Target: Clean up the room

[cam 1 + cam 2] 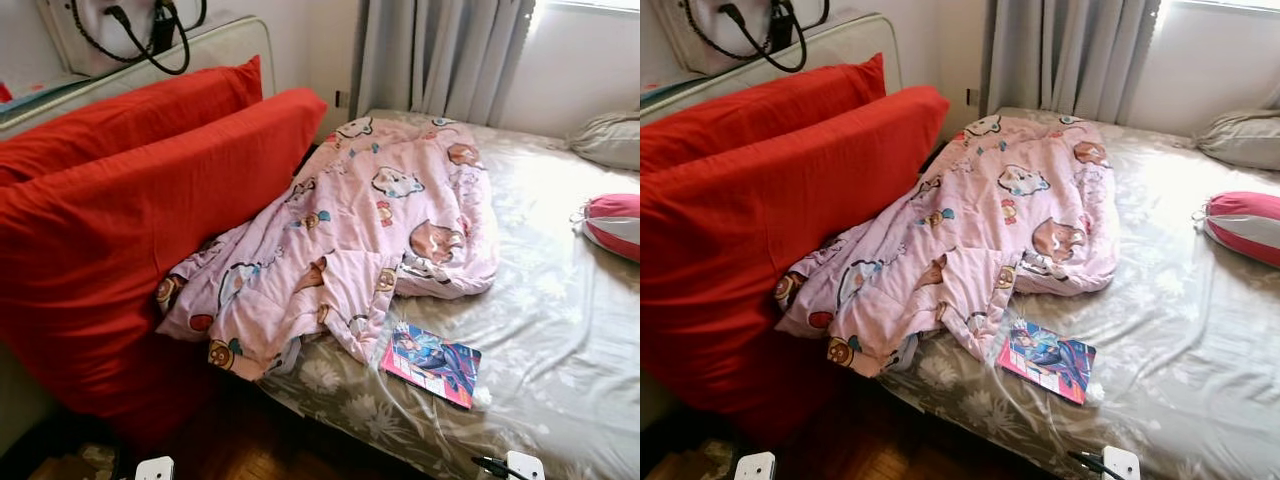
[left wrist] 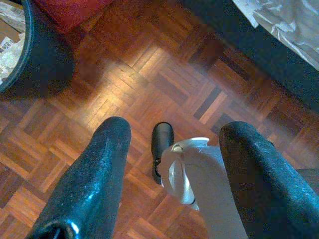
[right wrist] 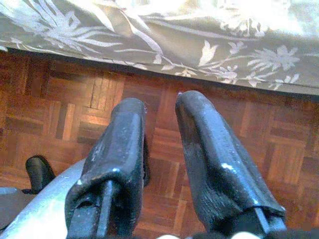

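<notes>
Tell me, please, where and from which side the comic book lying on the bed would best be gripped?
Probably by its near corner, coming from the foot edge of the bed. The comic book lies flat on the sheet, so there's no edge to pinch from above; its lower corner sits close to the mattress edge, clear of the pink blanket touching its far end.

Head stereo pair looks forward-down at bed [image 1: 560, 330], both sharing pink blanket [image 1: 370, 230] and red cushions [image 1: 130, 230]. Wrist cameras face down, close over parquet floor [image 2: 149, 74]; right also catches bed edge.
</notes>
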Tool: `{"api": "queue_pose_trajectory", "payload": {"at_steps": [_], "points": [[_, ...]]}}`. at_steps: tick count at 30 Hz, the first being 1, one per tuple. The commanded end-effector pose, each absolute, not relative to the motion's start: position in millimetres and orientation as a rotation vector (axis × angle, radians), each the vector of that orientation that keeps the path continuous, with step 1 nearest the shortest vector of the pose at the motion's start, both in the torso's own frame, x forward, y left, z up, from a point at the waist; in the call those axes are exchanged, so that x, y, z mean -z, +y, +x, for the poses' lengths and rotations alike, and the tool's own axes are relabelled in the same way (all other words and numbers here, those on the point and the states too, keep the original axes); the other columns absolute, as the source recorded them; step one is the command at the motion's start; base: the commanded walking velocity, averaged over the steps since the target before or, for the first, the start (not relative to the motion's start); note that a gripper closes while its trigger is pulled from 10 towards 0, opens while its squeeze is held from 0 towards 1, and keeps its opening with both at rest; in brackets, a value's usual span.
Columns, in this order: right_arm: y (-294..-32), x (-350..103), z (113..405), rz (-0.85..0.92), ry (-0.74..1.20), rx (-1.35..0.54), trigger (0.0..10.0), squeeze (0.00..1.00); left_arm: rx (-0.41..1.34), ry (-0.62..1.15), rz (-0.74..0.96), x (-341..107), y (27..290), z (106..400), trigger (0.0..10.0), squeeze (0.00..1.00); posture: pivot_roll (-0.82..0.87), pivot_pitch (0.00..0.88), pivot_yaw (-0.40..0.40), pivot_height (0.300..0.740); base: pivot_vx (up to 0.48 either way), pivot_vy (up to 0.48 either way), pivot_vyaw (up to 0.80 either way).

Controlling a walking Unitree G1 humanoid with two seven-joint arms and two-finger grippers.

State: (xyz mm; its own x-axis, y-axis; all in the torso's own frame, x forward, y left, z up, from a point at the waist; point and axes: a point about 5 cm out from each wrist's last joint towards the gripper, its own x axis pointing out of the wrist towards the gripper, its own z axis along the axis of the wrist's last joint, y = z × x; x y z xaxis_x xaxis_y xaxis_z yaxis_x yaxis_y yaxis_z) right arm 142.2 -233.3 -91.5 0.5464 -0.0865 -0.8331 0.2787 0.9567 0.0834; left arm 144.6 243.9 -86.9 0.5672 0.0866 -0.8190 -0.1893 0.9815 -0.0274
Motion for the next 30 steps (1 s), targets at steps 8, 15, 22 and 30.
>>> {"api": "queue_pose_trajectory", "payload": {"at_steps": [8, 15, 22, 30], "points": [[-235.8, 90.4, 143.7, 0.222, 0.965, 0.234, 10.0, 0.00, -0.186, 0.979, -0.130, 88.9, 251.0, 134.0, 10.0, 0.00, 0.06, 0.000, -0.010, 0.740, 0.299, 0.000, -0.36], [-236.7, 89.9, 144.3, 0.221, 0.959, 0.232, 10.0, 0.00, -0.198, 0.983, -0.135, 89.5, 252.6, 130.5, 10.0, 0.00, 0.06, 0.000, -0.013, 0.740, 0.299, 0.000, 0.00], [-236.5, 89.9, 144.3, 0.223, 0.958, 0.232, 10.0, 0.00, -0.194, 0.987, -0.128, 90.0, 251.4, 130.4, 10.0, 0.00, 0.06, 0.000, -0.013, 0.740, 0.207, 0.000, 0.00], [-236.6, 89.8, 144.3, 0.221, 0.957, 0.229, 10.0, 0.00, -0.194, 0.951, -0.146, 88.1, 247.3, 138.4, 10.0, 0.00, 0.06, 0.000, -0.011, 0.740, 0.000, 0.000, 0.00]]}}
